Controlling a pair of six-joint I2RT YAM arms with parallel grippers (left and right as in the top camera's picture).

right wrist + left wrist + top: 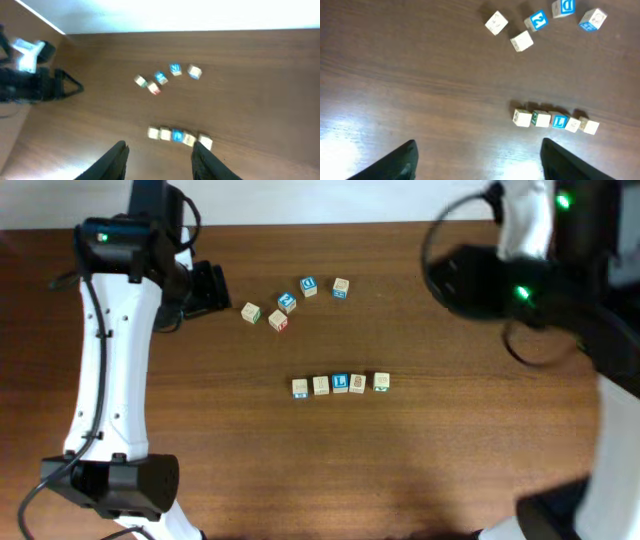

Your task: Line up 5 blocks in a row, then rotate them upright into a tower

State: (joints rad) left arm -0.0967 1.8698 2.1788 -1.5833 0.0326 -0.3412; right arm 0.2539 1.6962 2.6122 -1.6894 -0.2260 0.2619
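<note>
Several small wooden blocks lie in a straight row mid-table, from the left-end block (pixel 300 387) past a blue-faced block (pixel 340 383) to the right-end block (pixel 381 382). The left wrist view shows that row ahead and to the right, with the blue-faced block (pixel 560 121) in it. My left gripper (pixel 480 165) hovers high above bare wood, open and empty. In the right wrist view the blurred row, including the blue-faced block (pixel 177 136), lies just beyond the fingertips. My right gripper (pixel 159 162) is raised, open, and holds nothing.
A second loose cluster of cubes lies farther back, from a pale cube (pixel 250 312) to a blue-topped cube (pixel 308 286) and a pale cube (pixel 341 287). The left arm (pixel 110 360) runs along the left side. The table's back edge (pixel 330 222) meets a white wall.
</note>
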